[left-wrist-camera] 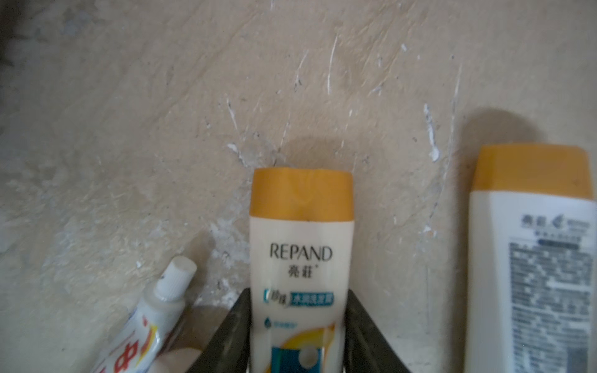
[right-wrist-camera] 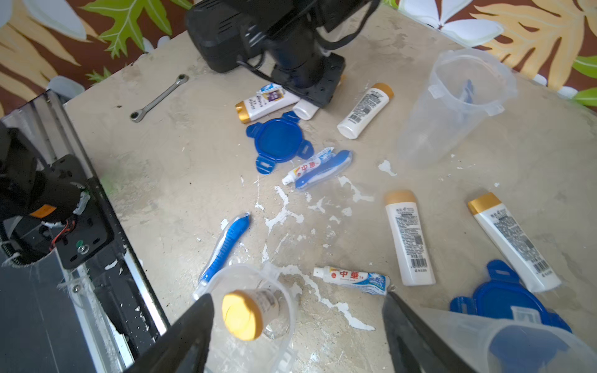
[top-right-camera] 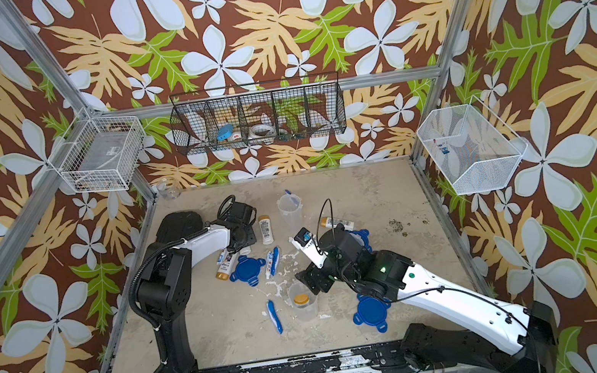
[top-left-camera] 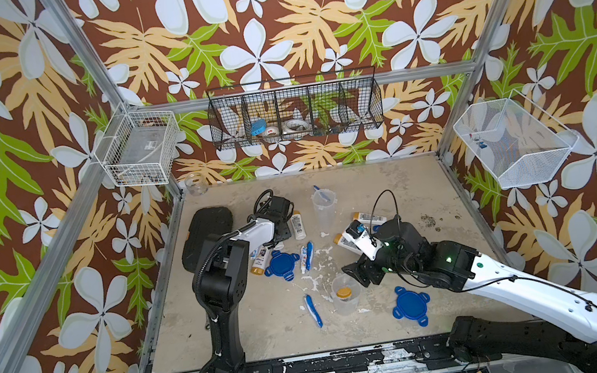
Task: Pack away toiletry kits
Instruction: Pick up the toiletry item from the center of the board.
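A gold-capped bottle (top-left-camera: pixel 344 292) sits in the near cup (top-left-camera: pixel 347 307), a toothbrush (top-left-camera: pixel 325 194) in the far cup (top-left-camera: pixel 323 214); jaws pinch a REPAND bottle (left-wrist-camera: pixel 300 258).

Black case (top-left-camera: pixel 210 220) far left; glass jar (top-left-camera: pixel 195 183) back-left corner; wrench (right-wrist-camera: pixel 160 97) lying flat.

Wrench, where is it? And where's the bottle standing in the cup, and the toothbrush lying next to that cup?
wrench (right-wrist-camera: pixel 160 97): right wrist view, middle of its metal shaft.
bottle in the cup (right-wrist-camera: pixel 241 315): right wrist view, on its gold cap.
toothbrush next to that cup (top-left-camera: pixel 314 311): a top view, middle of its blue handle.
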Robot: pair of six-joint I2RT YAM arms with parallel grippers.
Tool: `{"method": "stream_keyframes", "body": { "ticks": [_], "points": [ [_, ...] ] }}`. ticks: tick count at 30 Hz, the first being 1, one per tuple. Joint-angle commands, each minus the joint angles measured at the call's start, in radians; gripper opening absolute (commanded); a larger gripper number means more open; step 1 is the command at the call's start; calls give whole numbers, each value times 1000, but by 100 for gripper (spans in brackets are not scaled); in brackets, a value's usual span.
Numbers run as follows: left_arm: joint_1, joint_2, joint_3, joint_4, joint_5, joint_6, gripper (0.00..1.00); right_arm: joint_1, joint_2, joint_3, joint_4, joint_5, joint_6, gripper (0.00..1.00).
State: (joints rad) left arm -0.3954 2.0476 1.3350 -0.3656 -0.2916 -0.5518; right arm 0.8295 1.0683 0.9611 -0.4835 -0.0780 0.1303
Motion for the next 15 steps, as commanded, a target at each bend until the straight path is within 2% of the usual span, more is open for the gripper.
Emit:
{"method": "stream_keyframes", "body": {
  "ticks": [1,5,7,8,11,15],
  "points": [
    [-2,18,-33,-136,71,11,33,-50,12,29,-10,-63,34,82],
    [-2,-27,-37,-129,93,36,17,-128,44,89,-55,-98,41,82],
    [-2,-70,-38,-123,110,64,3,-181,72,120,-75,-159,62,82],
    [-2,-101,-45,-114,119,80,0,-210,89,142,-85,-195,83,82],
    [-2,-213,-83,-81,144,143,0,-281,141,200,-99,-317,160,81],
    [-4,-432,-196,0,204,220,0,-296,223,280,-120,-414,209,81]
  ]
}}
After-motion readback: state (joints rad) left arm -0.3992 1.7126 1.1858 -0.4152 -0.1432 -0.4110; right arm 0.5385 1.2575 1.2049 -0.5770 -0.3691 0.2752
